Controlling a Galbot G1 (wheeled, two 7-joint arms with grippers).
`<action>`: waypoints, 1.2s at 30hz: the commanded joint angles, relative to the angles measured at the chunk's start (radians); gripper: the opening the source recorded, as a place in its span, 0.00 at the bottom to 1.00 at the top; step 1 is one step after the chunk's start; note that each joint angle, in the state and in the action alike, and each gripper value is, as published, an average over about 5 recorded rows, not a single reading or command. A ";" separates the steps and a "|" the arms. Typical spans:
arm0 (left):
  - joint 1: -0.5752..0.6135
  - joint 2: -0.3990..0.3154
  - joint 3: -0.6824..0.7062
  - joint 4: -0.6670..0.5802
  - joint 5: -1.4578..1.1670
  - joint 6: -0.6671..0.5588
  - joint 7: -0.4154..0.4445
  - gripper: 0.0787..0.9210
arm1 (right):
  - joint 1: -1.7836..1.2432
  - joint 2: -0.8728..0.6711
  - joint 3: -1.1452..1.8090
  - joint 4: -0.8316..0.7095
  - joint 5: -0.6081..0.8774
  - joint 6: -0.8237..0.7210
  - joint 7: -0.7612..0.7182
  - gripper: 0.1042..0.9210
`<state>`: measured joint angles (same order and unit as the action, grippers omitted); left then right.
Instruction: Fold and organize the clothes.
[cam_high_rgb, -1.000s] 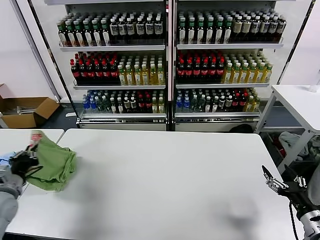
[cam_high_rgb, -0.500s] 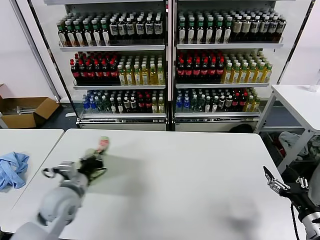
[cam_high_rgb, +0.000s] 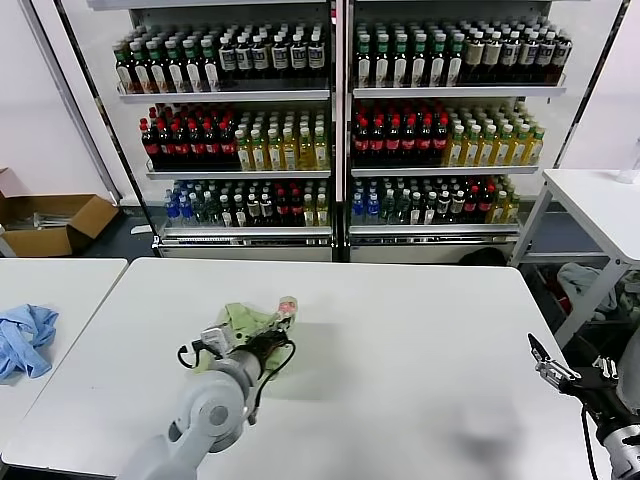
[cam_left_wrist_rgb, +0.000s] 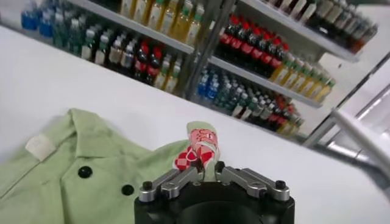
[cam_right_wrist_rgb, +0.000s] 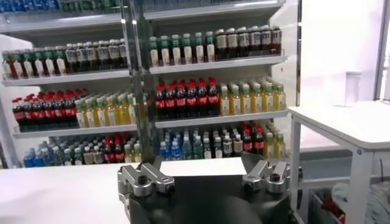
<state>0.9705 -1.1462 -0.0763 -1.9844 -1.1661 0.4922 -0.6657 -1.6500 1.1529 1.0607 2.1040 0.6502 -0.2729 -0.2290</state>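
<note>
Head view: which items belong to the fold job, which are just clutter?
Job:
- green polo shirt, held by left gripper
- right gripper, waiting open at the table's right edge

Clutter:
- blue cloth
- cardboard box
- bottle shelves

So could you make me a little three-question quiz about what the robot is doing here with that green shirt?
1. True or false: the left gripper is shut on the green polo shirt.
2. Where is the light blue cloth? A) on the side table at the left B) under the shirt C) on a shelf
3. Fill in: the right gripper is open and holds ____.

Key: 1 true; 2 A; 3 nothing.
</note>
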 joint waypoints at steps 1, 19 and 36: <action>-0.050 -0.105 0.071 0.000 -0.108 -0.016 -0.104 0.07 | 0.016 0.003 -0.053 0.016 -0.014 -0.025 0.004 0.88; 0.079 0.086 -0.102 -0.020 0.350 -0.056 0.307 0.58 | 0.266 -0.059 -0.630 -0.040 -0.025 -0.174 0.101 0.88; 0.198 0.125 -0.288 -0.063 0.368 -0.080 0.365 0.88 | 0.648 0.035 -1.108 -0.383 -0.155 -0.209 0.136 0.85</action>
<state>1.1100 -1.0513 -0.2801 -2.0377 -0.8819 0.4313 -0.3704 -1.2049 1.1562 0.2268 1.8942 0.5616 -0.4591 -0.1048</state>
